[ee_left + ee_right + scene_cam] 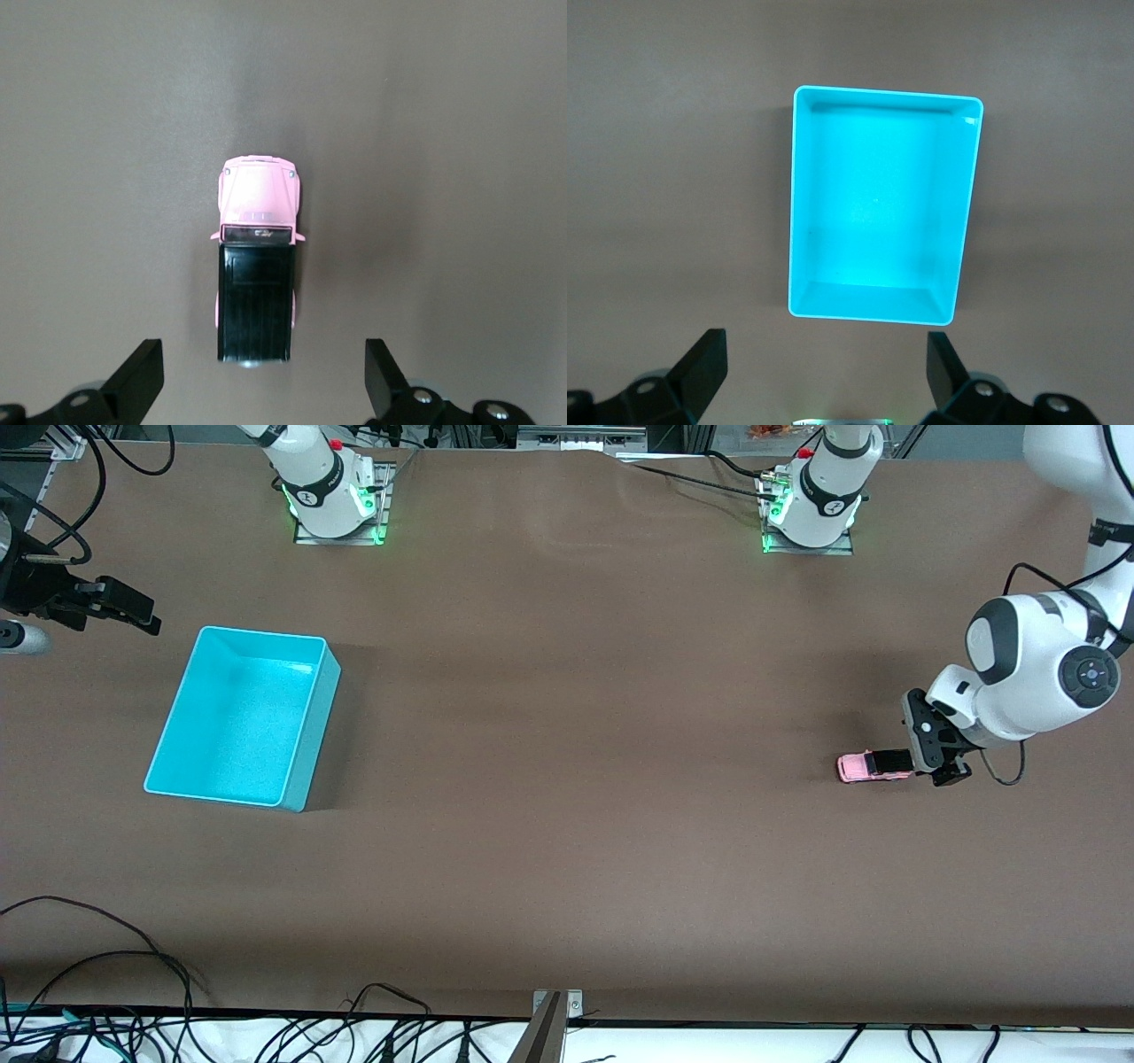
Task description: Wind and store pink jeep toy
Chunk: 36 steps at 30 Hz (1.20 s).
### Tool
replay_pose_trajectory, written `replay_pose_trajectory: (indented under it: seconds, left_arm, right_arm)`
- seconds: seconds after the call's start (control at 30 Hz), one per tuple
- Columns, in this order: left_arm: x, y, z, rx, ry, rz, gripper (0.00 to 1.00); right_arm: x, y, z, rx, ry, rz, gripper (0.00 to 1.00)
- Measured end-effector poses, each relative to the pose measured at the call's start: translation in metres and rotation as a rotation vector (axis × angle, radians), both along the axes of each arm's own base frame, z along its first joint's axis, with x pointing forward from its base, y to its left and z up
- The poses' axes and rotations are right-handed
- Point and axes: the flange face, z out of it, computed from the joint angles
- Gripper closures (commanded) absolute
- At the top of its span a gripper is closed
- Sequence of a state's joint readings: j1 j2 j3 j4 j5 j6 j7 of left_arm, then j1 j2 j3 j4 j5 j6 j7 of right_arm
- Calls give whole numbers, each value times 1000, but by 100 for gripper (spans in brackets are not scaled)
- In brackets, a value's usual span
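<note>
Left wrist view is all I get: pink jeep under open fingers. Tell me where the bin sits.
Observer: The turquoise bin stands toward the right arm's end of the table, apart from the pink jeep toy.
Operator: Report the bin's contents.
Observer: Nothing lies in it; the right wrist view shows its bare floor.
Operator: Place the right gripper.
Observer: The right gripper waits open beside the bin, while the left gripper hangs open over the jeep's rear.

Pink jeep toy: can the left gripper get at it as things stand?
Probably yes. The left gripper hangs open right by the pink jeep toy, fingers spread wider than its body, and nothing else lies near it on the table.
</note>
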<state>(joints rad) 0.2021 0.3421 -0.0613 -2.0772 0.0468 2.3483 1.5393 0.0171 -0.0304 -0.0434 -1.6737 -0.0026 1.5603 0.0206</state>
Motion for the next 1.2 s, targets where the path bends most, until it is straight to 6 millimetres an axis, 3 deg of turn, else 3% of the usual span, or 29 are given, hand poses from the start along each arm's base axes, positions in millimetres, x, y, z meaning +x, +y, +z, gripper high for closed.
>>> replay_pose_trajectory:
  seconds: [0.57,0.63,0.73,0.93,1.0,1.2]
  left_arm:
    - [3,-1,-40,-5,-25,-2,1]
    - [2,-1,-43,-6,-28,-2,14]
    - [-1,-2,-47,-6,-29,-3,47]
    - [-3,-2,-51,-7,-26,-2,88]
    - [-4,-2,-52,-7,-25,-2,93]
    - [-3,0,-52,-7,-29,0,93]
  right_arm:
    - [0,0,0,0,0,0,0]
    - [0,0,0,0,0,0,0]
    - [0,0,0,0,0,1,0]
    - [0,1,0,0,0,1,0]
    - [0,1,0,0,0,1,0]
    - [0,1,0,0,0,1,0]
